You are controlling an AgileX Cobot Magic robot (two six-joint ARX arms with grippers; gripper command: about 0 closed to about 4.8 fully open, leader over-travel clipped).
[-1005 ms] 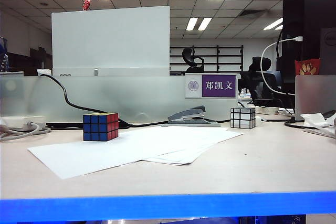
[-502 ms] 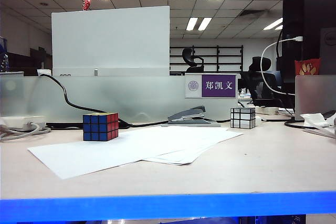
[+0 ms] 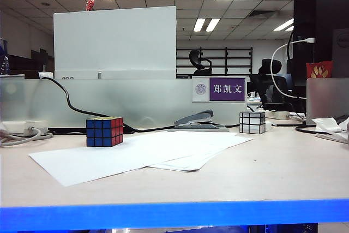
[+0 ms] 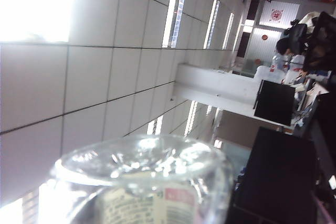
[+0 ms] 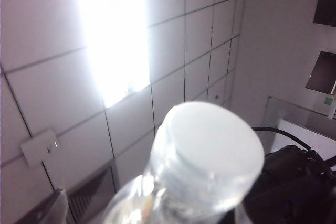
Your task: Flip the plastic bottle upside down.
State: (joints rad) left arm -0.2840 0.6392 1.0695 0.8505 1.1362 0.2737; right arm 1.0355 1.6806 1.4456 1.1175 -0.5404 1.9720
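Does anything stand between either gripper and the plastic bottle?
Nothing visible does. The plastic bottle fills the foreground of both wrist views: its base in the left, its white cap in the right. Neither left gripper nor right gripper is in view.

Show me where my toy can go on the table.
The front of the table, between the papers and the blue edge, is bare. So is the stretch right of the papers, before the silver cube. The back is crowded: colourful cube, stapler, cables. Left gripper and right gripper are out of sight; both wrist views see the bottle.
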